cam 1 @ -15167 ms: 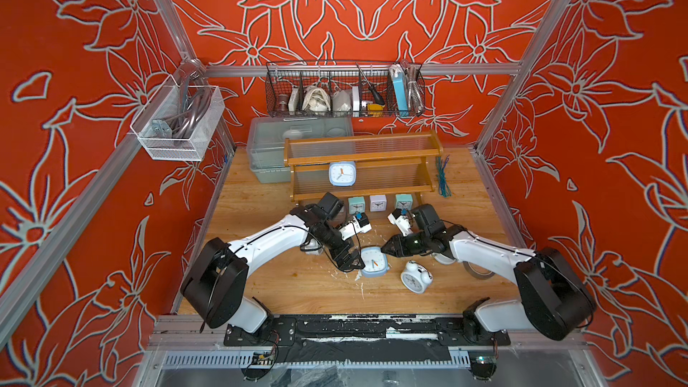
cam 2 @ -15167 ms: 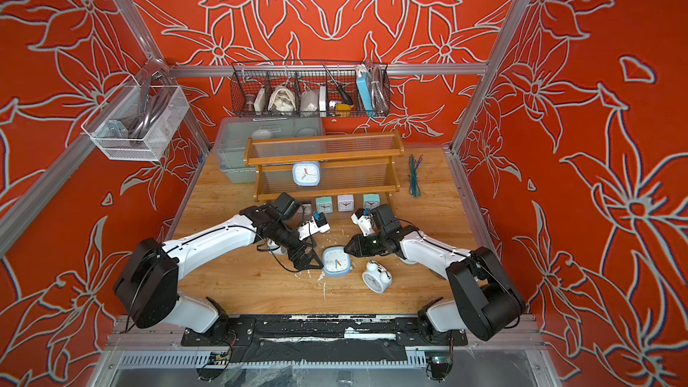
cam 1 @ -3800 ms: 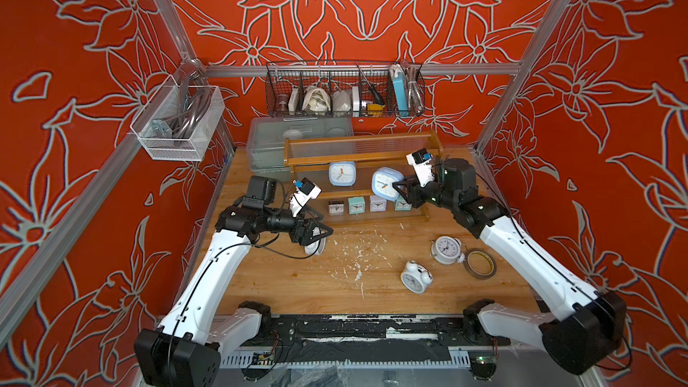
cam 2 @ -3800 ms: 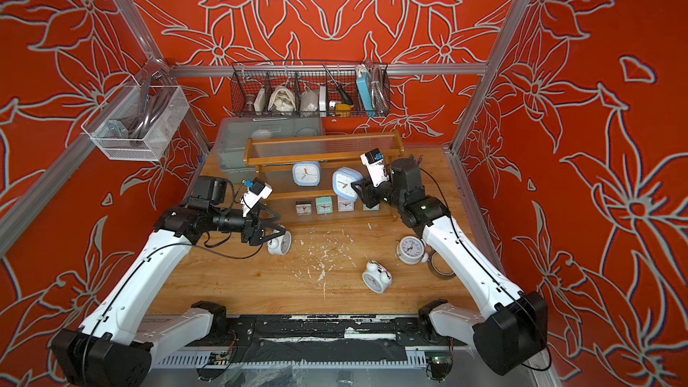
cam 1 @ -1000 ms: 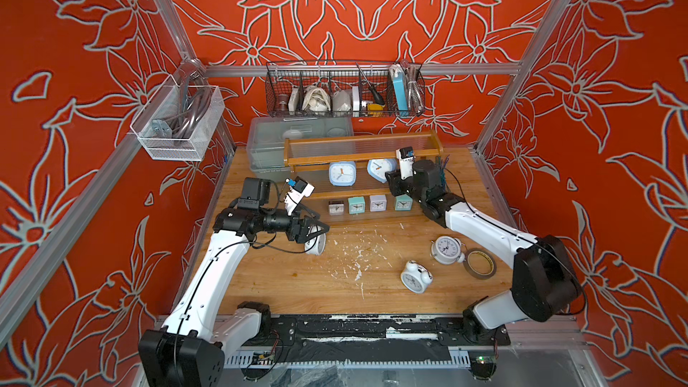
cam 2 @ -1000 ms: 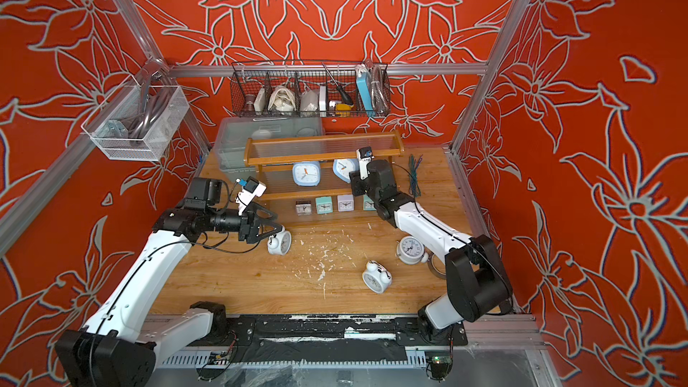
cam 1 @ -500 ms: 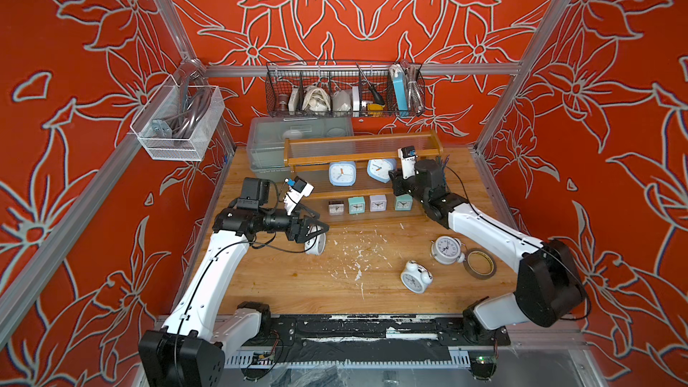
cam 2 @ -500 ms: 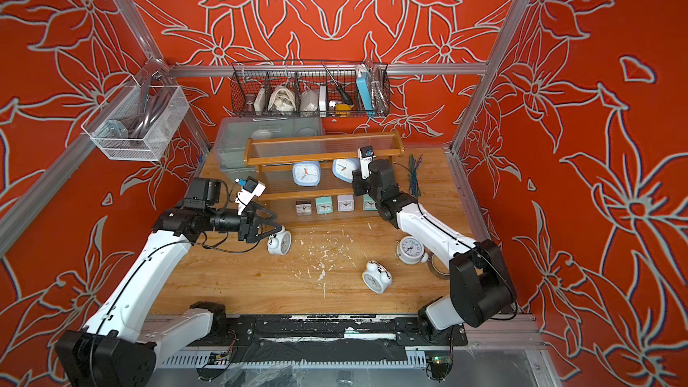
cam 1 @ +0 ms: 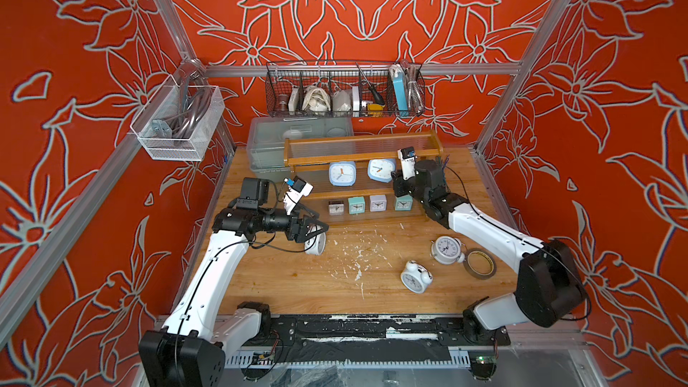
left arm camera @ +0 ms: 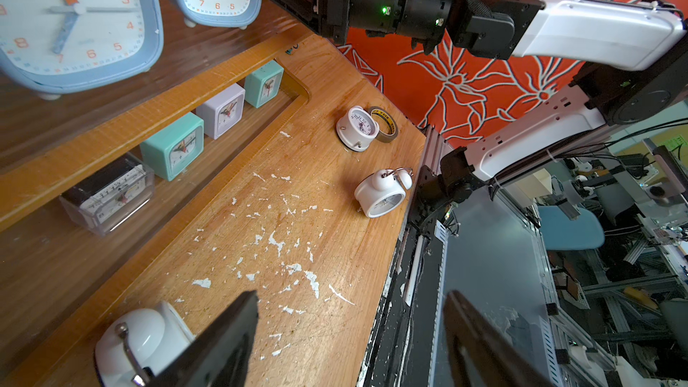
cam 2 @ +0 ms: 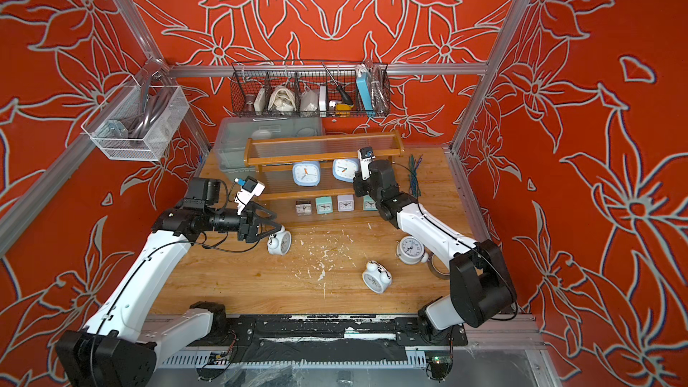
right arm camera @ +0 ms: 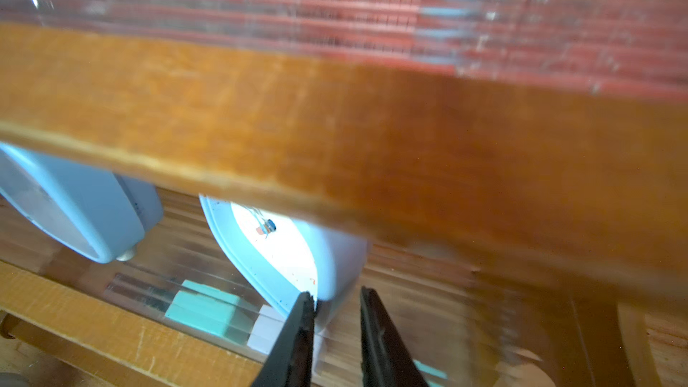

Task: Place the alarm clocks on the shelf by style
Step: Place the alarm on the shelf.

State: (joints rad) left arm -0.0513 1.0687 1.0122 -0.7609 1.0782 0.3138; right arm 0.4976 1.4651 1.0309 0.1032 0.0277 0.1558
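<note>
The brown shelf [cam 1: 363, 158] stands at the back of the table. Two pale-blue alarm clocks [cam 1: 342, 173] [cam 1: 380, 170] sit on its middle tier. Several tiny square clocks [cam 1: 356, 205] line the bottom tier. Three white twin-bell clocks lie on the table [cam 1: 315, 244] [cam 1: 446, 250] [cam 1: 415, 276]. My right gripper [right arm camera: 337, 292] is partly open, holding nothing, its tips at the lower corner of the right pale-blue clock [right arm camera: 283, 255]. My left gripper [left arm camera: 353, 294] is open and empty, raised well above the table.
A tape roll [cam 1: 481, 263] lies against the right-hand white clock. A clear plastic bin [cam 1: 268, 139] stands behind the shelf, with a black wire basket [cam 1: 344, 89] on the back wall above it. A mesh basket [cam 1: 175, 124] hangs on the left wall. Green ties [cam 2: 414, 176] lie right of the shelf.
My right gripper's jaws have narrowed beside the right pale-blue clock, which stays on the middle tier. The left arm has moved up and to the left.
</note>
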